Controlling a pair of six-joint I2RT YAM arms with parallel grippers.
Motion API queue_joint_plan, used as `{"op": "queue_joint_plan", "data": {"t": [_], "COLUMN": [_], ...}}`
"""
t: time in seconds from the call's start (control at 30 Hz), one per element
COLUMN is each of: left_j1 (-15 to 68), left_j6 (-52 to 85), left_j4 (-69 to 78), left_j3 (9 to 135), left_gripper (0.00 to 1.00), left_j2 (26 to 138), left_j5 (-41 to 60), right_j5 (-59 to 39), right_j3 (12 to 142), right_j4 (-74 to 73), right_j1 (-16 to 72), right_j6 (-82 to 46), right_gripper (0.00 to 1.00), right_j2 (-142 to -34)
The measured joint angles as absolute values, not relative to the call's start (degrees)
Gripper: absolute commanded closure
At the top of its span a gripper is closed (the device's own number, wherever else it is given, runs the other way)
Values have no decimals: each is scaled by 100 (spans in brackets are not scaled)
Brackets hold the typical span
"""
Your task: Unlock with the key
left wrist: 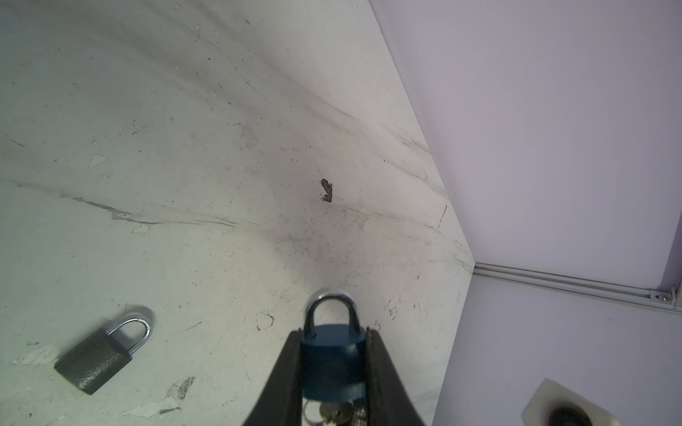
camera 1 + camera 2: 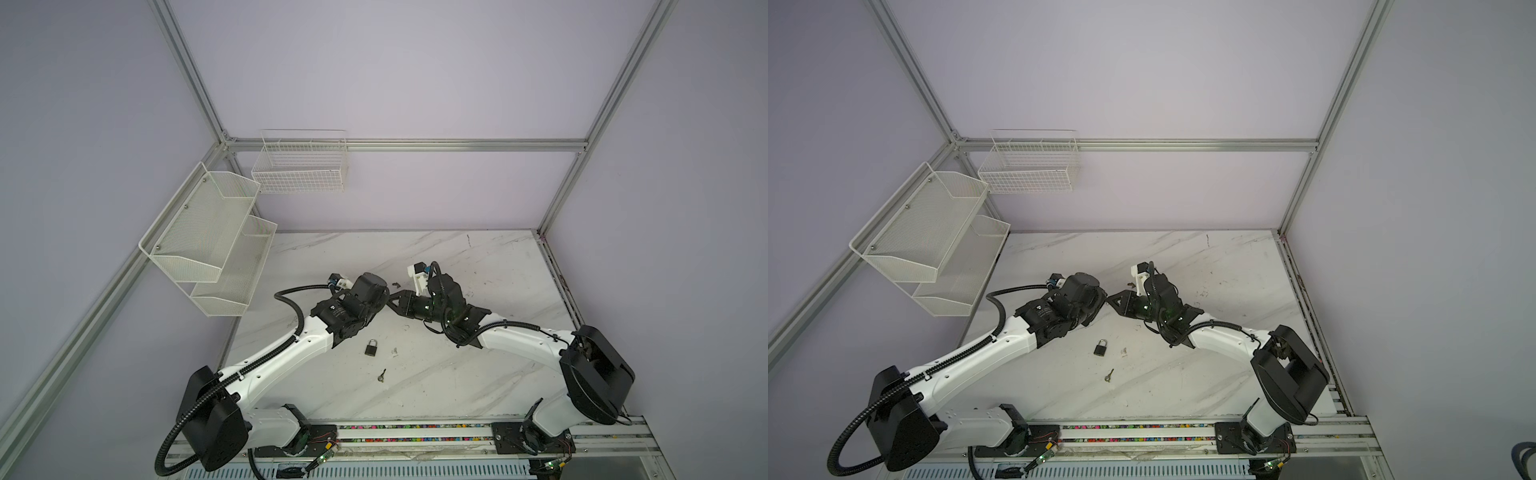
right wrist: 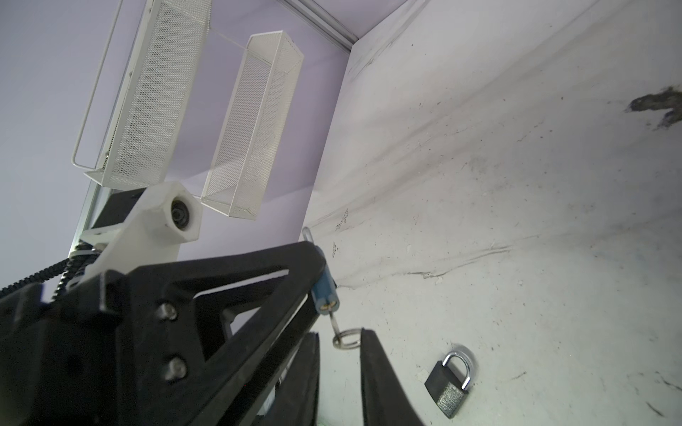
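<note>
Holding blue padlock [image 1: 332,365] clamped in left gripper [image 1: 334,335], raised over the table [image 1: 184,147], key [image 3: 333,320] sticking from its base. Straddling the key's ring [image 3: 346,337] with right gripper [image 3: 338,332]; gripping or not, cannot tell.

Both arms [image 2: 282,357] meeting tip to tip.
My left black gripper [image 1: 334,333] clamps a blue padlock [image 1: 332,363]; my right black gripper [image 3: 339,333] sits slightly parted.

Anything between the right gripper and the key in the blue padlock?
Nothing visible. The key sticks out of the blue padlock, which is clamped in the left gripper. Its ring sits at the open tips of the right gripper. The grey padlock lies on the table, off that line.
</note>
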State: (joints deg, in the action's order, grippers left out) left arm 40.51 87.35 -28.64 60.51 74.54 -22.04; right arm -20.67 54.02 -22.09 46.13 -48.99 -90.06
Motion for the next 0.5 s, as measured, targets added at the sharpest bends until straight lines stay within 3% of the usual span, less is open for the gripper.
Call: {"op": "queue_joint_plan", "data": {"t": [0.5], "left_j1": [4038], "left_j6": [8729], "left_j4": [-2792], "left_j3": [6051], "left_gripper": [100], "left_j2": [7454], "left_j5": [-2115], "right_j5": [-2099], "right_j3": [5433], "right_j4": [-2296], "right_j1": [4619], "right_j6": [-4834], "right_gripper": [96], "right_j2": [-9098]}}
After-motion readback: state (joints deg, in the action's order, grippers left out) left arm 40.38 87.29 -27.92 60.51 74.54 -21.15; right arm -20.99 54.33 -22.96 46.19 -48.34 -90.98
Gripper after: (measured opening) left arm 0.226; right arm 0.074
